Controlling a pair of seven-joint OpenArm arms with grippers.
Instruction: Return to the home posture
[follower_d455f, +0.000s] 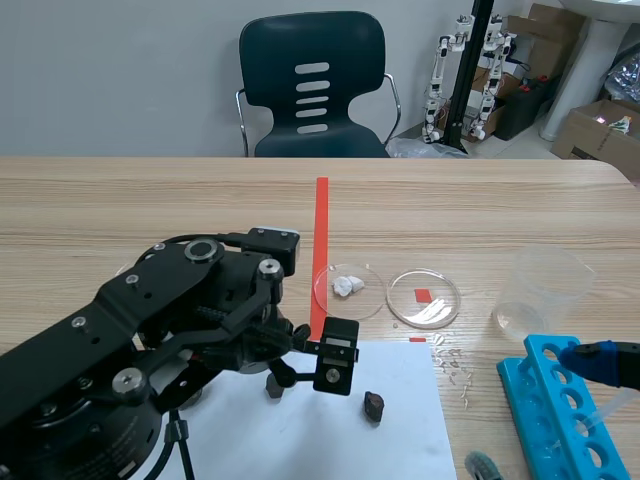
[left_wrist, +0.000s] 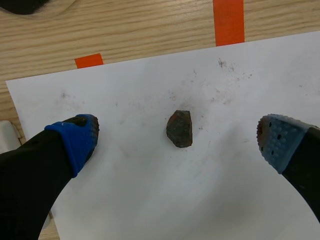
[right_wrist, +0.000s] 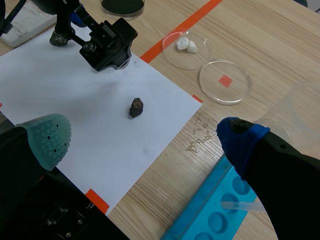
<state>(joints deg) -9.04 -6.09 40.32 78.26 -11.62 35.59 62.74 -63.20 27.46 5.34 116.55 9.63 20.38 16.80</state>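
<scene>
A small dark rock (follower_d455f: 373, 405) lies on a white paper sheet (follower_d455f: 410, 375) at the table's front. My left arm (follower_d455f: 150, 330) comes in low from the left and hovers over the sheet. Its gripper (left_wrist: 178, 137) is open, and the rock (left_wrist: 179, 128) lies loose on the paper between and below the blue pads (left_wrist: 80, 137). My right gripper (right_wrist: 144, 136) is open too, held to the right of the sheet, with the rock (right_wrist: 136, 107) ahead of it and nothing between its fingers. One of its blue pads (follower_d455f: 590, 358) shows at the front right.
A petri dish with white pieces (follower_d455f: 348, 288) and an empty clear dish (follower_d455f: 424, 297) sit past the sheet. A clear plastic beaker (follower_d455f: 540, 290) and a blue tube rack (follower_d455f: 555, 415) stand at the right, under my right gripper. Water drops (right_wrist: 200, 132) lie beside the sheet.
</scene>
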